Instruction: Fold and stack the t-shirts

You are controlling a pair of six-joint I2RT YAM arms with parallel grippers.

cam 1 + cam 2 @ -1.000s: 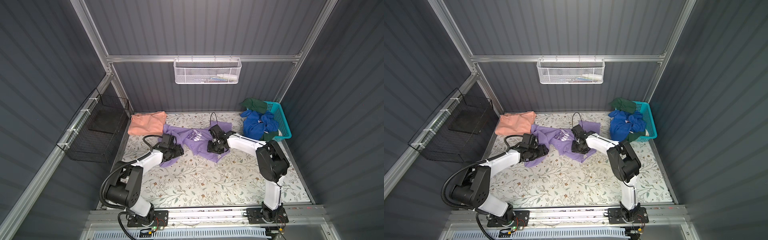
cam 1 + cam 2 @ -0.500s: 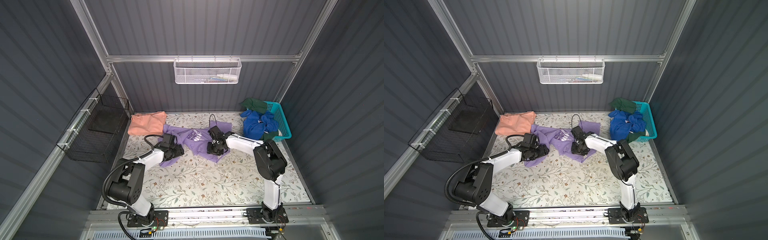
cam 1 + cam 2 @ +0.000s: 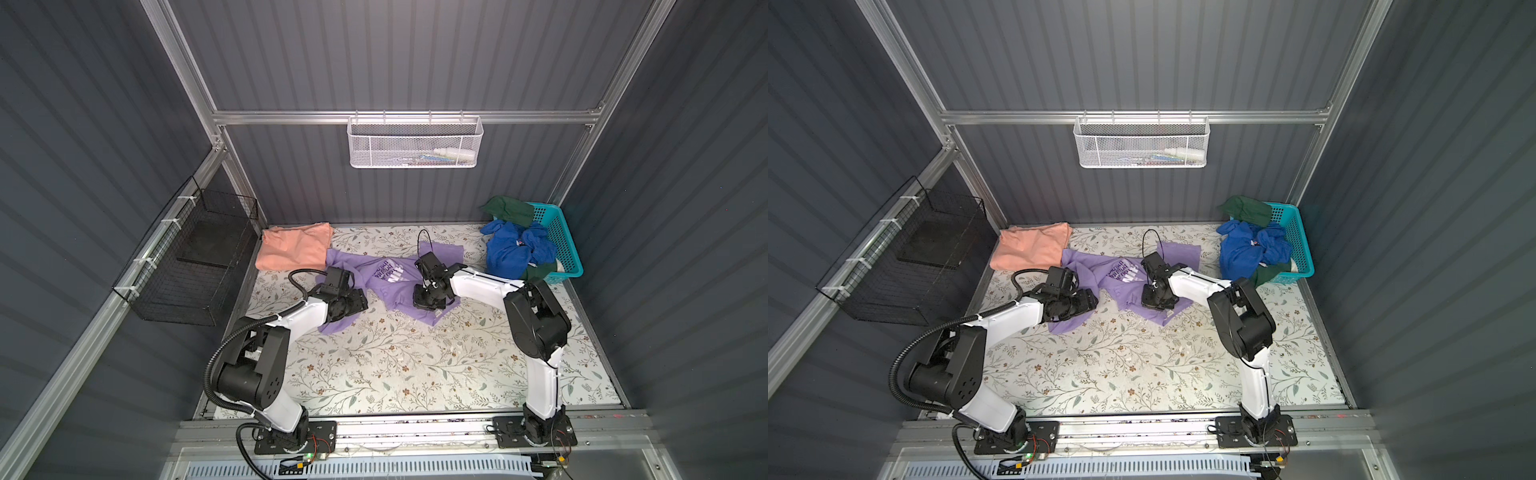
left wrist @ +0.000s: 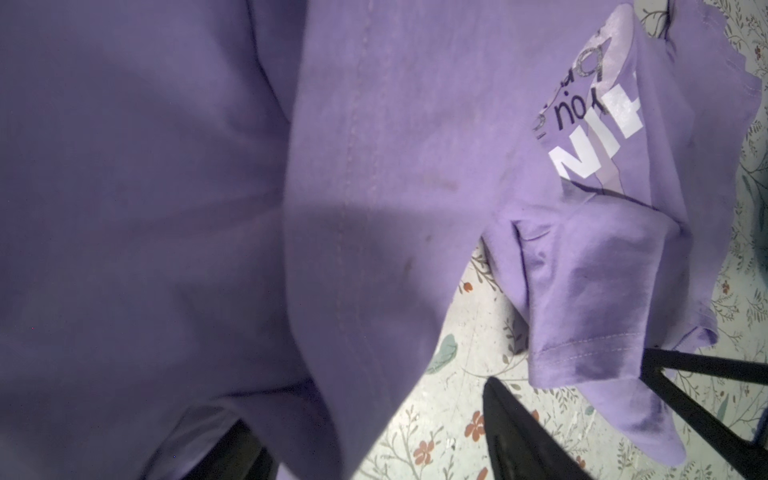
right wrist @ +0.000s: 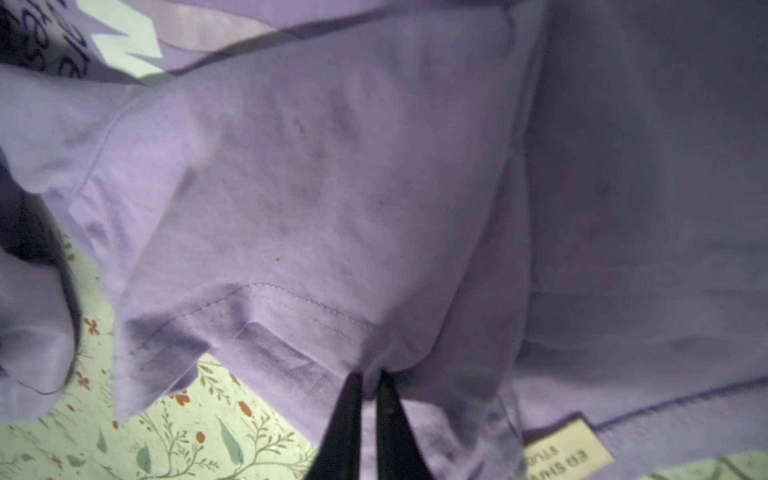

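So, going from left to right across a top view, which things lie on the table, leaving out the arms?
Salmon-orange t-shirt → lavender t-shirt → turquoise basket holding clothes.

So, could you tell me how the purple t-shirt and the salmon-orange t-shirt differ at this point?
The purple t-shirt carries dark and white lettering; the salmon-orange t-shirt is plain. The purple one lies rumpled mid-table, while the salmon-orange one lies folded flat at the far left corner. The right gripper is shut on the purple one's fabric; no gripper touches the salmon-orange one. Both rest on the floral table.
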